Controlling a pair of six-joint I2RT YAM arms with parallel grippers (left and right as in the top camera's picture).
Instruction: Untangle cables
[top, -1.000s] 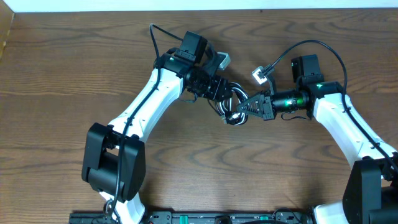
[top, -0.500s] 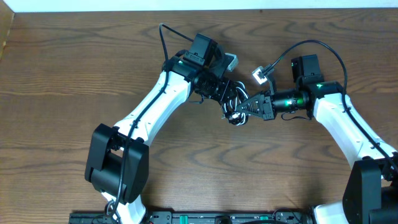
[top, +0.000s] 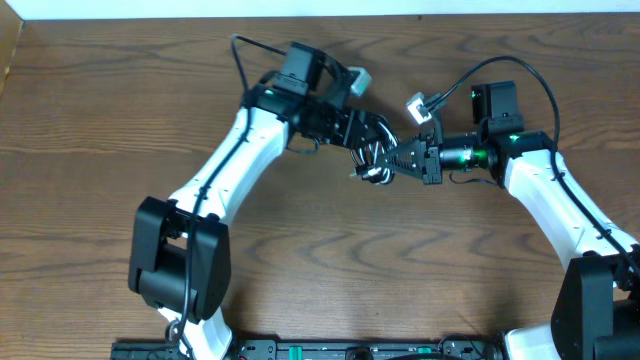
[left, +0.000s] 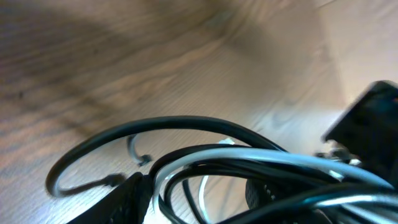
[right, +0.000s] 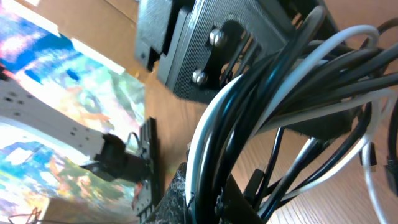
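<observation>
The cables (top: 376, 160) are a small knot of thin black and white cords held between the two grippers at the upper middle of the wooden table (top: 330, 270). My left gripper (top: 372, 140) is part open around the top of the bundle from the left. My right gripper (top: 402, 163) is shut on it from the right. In the left wrist view the cables (left: 205, 168) loop black and grey-white close to the lens. In the right wrist view the cables (right: 261, 118) run as a thick bunch between the fingers, with the left gripper's black body (right: 230, 43) just behind.
A thick black arm cable (top: 510, 75) arcs above the right wrist, with a small white connector (top: 420, 105) by it. A similar connector (top: 355, 80) sits on the left wrist. The table's far edge (top: 300, 18) meets a white wall.
The left arm swung right and then back left and up. The bundle and the right gripper have moved a little up and to the left with it.
</observation>
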